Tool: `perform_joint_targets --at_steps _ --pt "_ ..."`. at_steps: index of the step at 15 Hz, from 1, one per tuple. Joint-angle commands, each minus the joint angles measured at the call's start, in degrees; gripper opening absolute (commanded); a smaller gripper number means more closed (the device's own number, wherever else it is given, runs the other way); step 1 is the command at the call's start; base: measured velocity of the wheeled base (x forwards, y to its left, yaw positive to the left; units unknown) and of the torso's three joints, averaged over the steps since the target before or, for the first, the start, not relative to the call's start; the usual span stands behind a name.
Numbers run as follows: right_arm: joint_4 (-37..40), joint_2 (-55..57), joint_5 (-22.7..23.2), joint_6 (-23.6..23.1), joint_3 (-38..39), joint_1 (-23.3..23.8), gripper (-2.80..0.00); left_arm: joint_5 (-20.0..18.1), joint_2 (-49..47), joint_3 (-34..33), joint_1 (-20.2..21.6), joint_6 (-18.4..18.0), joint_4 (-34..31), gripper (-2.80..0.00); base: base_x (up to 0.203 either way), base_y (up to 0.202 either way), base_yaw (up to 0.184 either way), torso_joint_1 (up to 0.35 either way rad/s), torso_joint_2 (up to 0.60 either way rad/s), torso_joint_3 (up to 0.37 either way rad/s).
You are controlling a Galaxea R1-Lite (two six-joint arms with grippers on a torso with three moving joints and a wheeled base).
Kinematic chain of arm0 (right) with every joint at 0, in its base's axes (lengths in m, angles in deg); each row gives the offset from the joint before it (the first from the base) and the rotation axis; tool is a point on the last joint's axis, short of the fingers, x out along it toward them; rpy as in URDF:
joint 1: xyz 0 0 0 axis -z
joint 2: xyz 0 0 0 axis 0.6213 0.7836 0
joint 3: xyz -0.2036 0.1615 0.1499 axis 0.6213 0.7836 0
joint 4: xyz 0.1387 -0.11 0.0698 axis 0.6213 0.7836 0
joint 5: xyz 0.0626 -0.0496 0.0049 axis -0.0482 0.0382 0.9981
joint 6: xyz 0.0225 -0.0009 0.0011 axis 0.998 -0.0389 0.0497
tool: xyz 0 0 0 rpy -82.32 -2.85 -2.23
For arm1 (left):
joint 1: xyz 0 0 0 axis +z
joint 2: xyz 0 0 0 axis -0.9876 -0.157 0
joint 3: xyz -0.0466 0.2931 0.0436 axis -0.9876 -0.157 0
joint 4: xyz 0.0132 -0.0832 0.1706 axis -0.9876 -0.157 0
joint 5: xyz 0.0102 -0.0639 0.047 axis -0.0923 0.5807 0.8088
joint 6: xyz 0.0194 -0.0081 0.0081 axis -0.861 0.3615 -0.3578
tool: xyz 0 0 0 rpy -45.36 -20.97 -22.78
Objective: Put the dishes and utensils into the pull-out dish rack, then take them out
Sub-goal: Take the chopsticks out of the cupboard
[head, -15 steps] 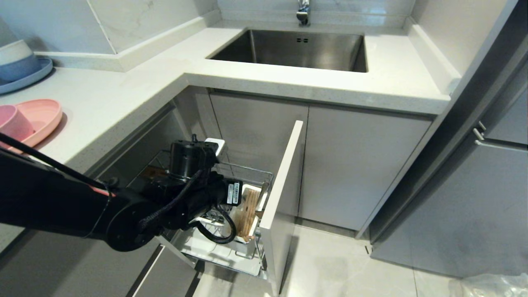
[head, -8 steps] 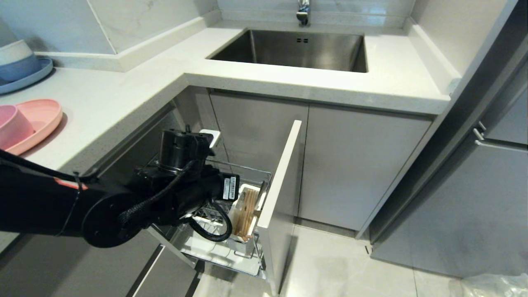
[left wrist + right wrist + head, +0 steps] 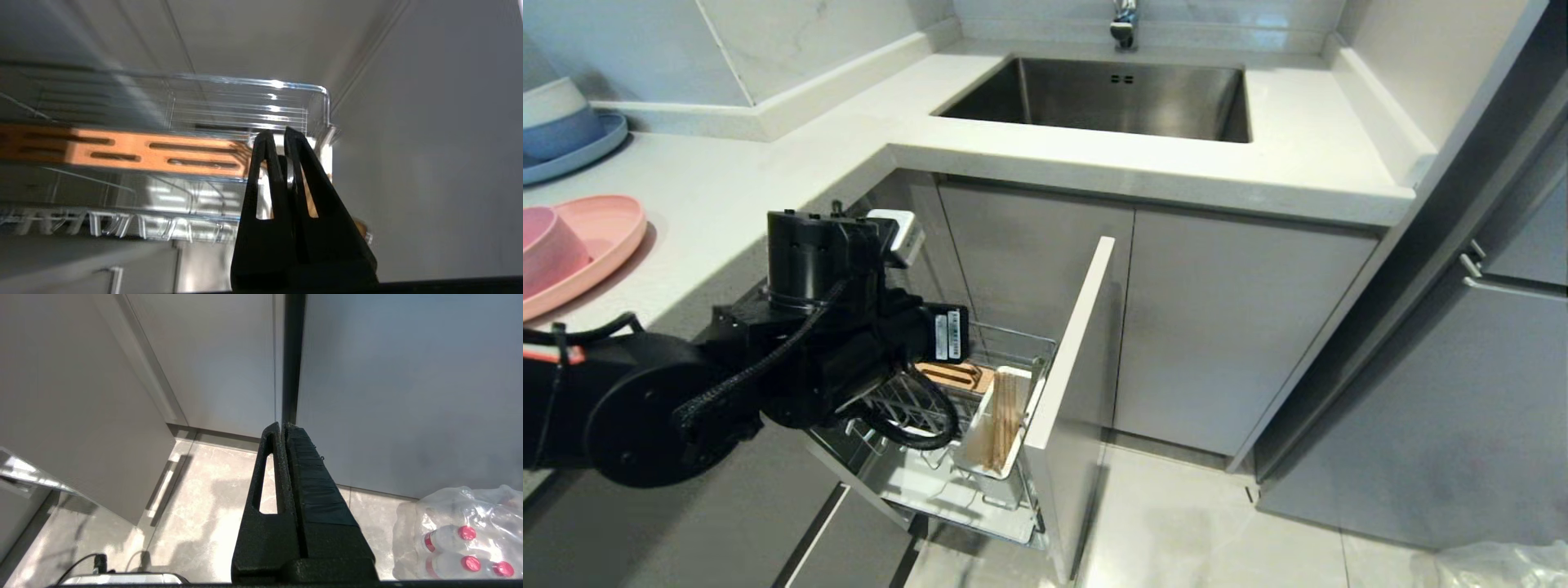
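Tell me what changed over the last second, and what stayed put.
The left arm lifted up and back out of the pull-out dish rack toward the counter, uncovering the slotted wooden bar. The left gripper is shut on a small silver fork. The chopsticks stayed in the white utensil holder; the pink plate and pink bowl stayed on the counter.

left gripper (image 3: 276, 136) closed; right gripper (image 3: 282, 430) closed, held level.
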Motion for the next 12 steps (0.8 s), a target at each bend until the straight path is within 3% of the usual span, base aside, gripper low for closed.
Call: perform_joint_targets --at_steps 1,6,10,12 --pt "0.0 0.0 0.0 0.0 0.1 0.0 -2.8 -0.1 2.1 0.2 -0.1 0.1 0.1 -2.8 0.0 0.0 0.0 0.0 0.0 0.0" --pt "0.0 0.0 0.0 0.0 0.1 0.0 -2.8 0.6 6.9 1.0 -0.2 0.0 0.1 -2.8 0.0 0.0 0.0 0.0 0.0 0.0" --pt "0.0 0.0 0.0 0.0 0.1 0.0 -2.8 5.2 13.8 2.5 -2.9 -0.2 0.2 -2.8 0.0 0.0 0.0 0.0 0.0 0.0" --pt "0.0 0.0 0.0 0.0 0.1 0.0 -2.8 6.6 18.0 3.0 -4.5 -2.1 0.3 -2.8 0.0 0.0 0.0 0.0 0.0 0.0"
